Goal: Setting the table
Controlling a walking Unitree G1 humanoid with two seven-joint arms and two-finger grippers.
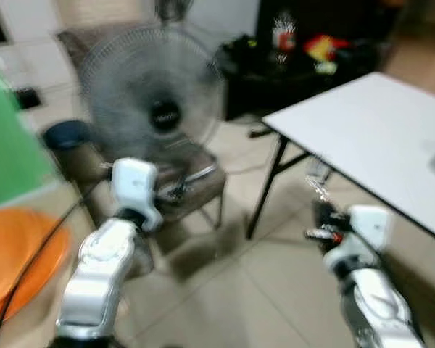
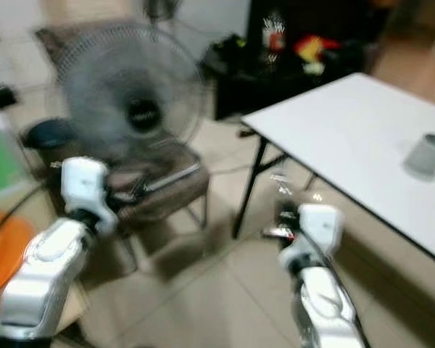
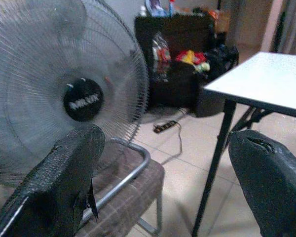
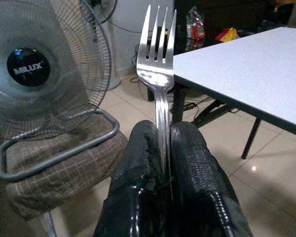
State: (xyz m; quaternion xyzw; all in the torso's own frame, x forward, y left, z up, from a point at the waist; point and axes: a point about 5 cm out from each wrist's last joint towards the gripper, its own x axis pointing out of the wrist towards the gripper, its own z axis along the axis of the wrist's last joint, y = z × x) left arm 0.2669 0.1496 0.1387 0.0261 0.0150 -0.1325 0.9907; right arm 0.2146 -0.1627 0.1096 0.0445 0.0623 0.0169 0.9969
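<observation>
A silver fork (image 4: 158,69) is held about level with its tines forward, and my right gripper (image 4: 163,131) is shut on its handle. In the head views the fork (image 1: 317,177) is blurred, held just off the near corner of a white table (image 1: 377,138). A grey cup (image 2: 426,154) stands on the table's right side. My left gripper (image 3: 163,143) is open and holds nothing; its black fingers (image 3: 64,177) point toward a fan and a chair. The left arm (image 1: 134,185) is raised on the left.
A big standing fan (image 1: 152,94) and a brown padded chair (image 1: 192,188) with a metal frame stand ahead on the left. An orange round thing (image 1: 14,246) lies at the far left. A dark cabinet (image 1: 297,58) with clutter is behind the table. The floor is tiled.
</observation>
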